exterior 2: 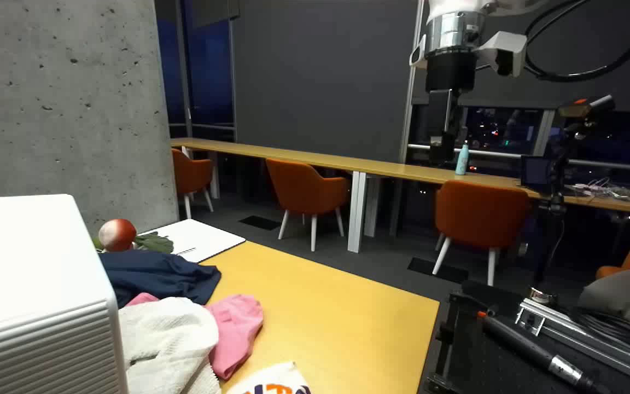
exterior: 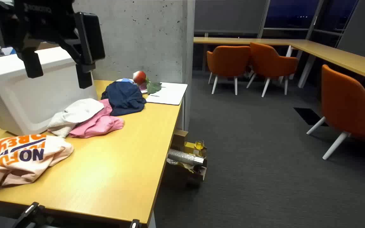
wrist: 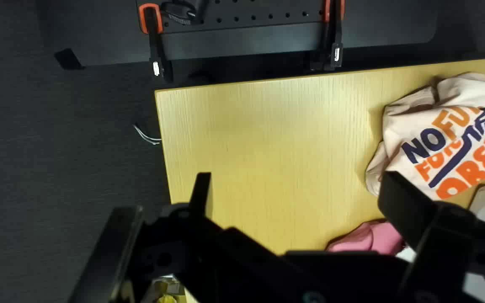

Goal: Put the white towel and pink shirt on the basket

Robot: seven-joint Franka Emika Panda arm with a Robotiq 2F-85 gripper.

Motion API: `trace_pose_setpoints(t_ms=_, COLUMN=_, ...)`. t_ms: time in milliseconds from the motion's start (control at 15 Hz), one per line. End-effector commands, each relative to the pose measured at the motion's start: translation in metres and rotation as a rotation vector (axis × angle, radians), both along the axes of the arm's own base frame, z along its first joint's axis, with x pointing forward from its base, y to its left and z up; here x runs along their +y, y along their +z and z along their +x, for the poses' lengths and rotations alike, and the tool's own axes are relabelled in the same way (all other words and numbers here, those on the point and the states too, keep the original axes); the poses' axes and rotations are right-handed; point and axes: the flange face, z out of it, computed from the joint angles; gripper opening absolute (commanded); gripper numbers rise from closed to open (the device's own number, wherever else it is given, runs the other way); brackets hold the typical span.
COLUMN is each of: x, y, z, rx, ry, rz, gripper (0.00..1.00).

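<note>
In an exterior view, the black gripper [exterior: 59, 77] hangs up high, with its jaws spread wide apart. Behind the jaws and lower stands a big white box [exterior: 49, 98] on the yellow table [exterior: 106, 171]. Below the jaws lies the white towel [exterior: 76, 111], bunched up just beside the box and partly on top of the pink shirt [exterior: 101, 125]. A dark blue cloth [exterior: 124, 97] is to the right of the jaws, next to the shirt. A peach cloth [exterior: 27, 156] with big bright letters is down to the left. In an exterior view, the gripper shows from its side at the top right, so here I cannot tell how wide the jaws are. A light blue bottle [exterior 2: 461, 160] shows just right of the jaws, on a long desk [exterior 2: 315, 158] behind. The towel [exterior 2: 167, 339] and the shirt are well away, down to the left of the jaws. In the wrist view, the two fingers [wrist: 201, 190] stand far apart, and the table shows between them. The peach cloth is above and to the right of the right-hand finger, and a bit of the pink shirt peeks out between the jaws, close to that finger.
</note>
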Motion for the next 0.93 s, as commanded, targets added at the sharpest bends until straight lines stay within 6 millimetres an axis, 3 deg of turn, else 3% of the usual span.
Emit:
trace_pose_setpoints(t_ms=0, x=0.0, y=0.0, z=0.0, rx=0.001, ry=0.0, rz=0.0, gripper=1.0)
trace_pose_setpoints(t_ms=267, x=0.0, y=0.0, z=0.0, rx=0.001, ry=0.0, rz=0.0, gripper=1.0)
trace_pose_setpoints(t_ms=533, x=0.021, y=-0.038, z=0.065, rx=-0.071, ry=0.105, rz=0.014, gripper=1.0)
trace_pose_setpoints(t_ms=867, x=0.073, y=-0.092, z=0.151, rx=-0.149, ry=0.195, rz=0.006, gripper=1.0)
